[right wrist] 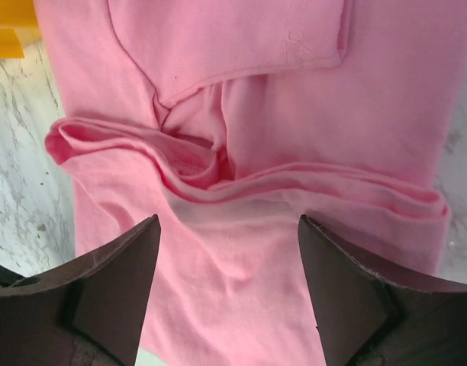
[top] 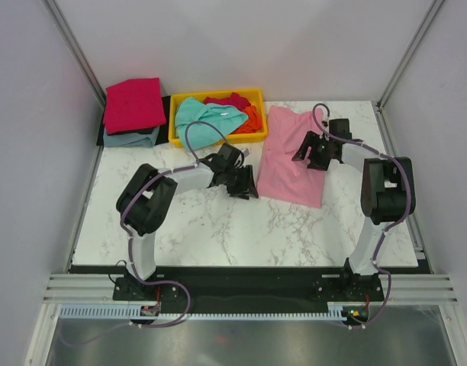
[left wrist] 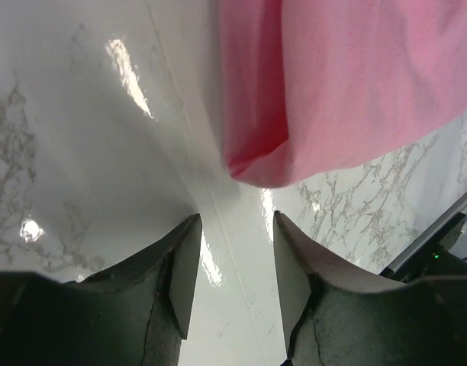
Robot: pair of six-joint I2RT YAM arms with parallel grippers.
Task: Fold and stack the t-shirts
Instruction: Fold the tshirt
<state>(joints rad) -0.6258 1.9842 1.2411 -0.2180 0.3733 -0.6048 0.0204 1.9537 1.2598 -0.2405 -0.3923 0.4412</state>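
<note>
From above: a pink t-shirt (top: 294,156) lies part-folded on the marble desk (top: 218,229), just right of a yellow tray (top: 189,94) holding a teal t-shirt (top: 207,120), a red t-shirt (top: 230,100) and an orange t-shirt (top: 252,118). At the far left corner, a folded crimson t-shirt (top: 134,104) sits on a grey-blue t-shirt (top: 130,139). The left claw (top: 243,183) is beside the pink t-shirt's left edge; the right claw (top: 314,152) is over its upper part.

Left wrist: the left claw (left wrist: 233,229) stands apart over bare desk (left wrist: 81,152), gripping nothing, with the pink t-shirt's (left wrist: 348,84) folded corner just ahead.

Right wrist: the right claw (right wrist: 230,229) spreads wide above the pink t-shirt's (right wrist: 294,114) rumpled folds, clamped on nothing. A tray corner (right wrist: 8,30) shows at top left.
</note>
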